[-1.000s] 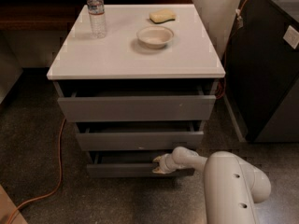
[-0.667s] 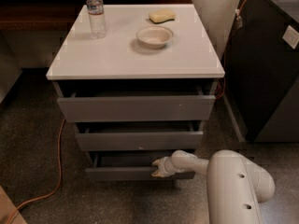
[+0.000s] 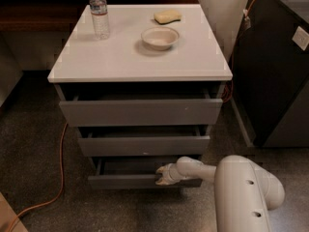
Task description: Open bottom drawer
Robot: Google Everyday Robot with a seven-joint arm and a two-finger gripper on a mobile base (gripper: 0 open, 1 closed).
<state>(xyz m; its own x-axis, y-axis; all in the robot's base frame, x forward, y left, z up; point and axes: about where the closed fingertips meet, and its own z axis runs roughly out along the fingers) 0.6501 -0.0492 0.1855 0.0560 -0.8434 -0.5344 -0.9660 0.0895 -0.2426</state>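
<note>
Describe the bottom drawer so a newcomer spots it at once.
Find the white-topped grey cabinet with three stacked drawers. The bottom drawer, nearest the floor, is partly open and has the slimmest plain grey front of the three. It alone has the robot's white claw at its front's top edge, right of centre.

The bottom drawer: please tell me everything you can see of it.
The bottom drawer is the lowest and slimmest of three in the cabinet, with a plain flat grey front and no handle. It stands partly open, showing a shallow dark inside. The gripper rests at the top edge of its front, right of the middle.
</note>
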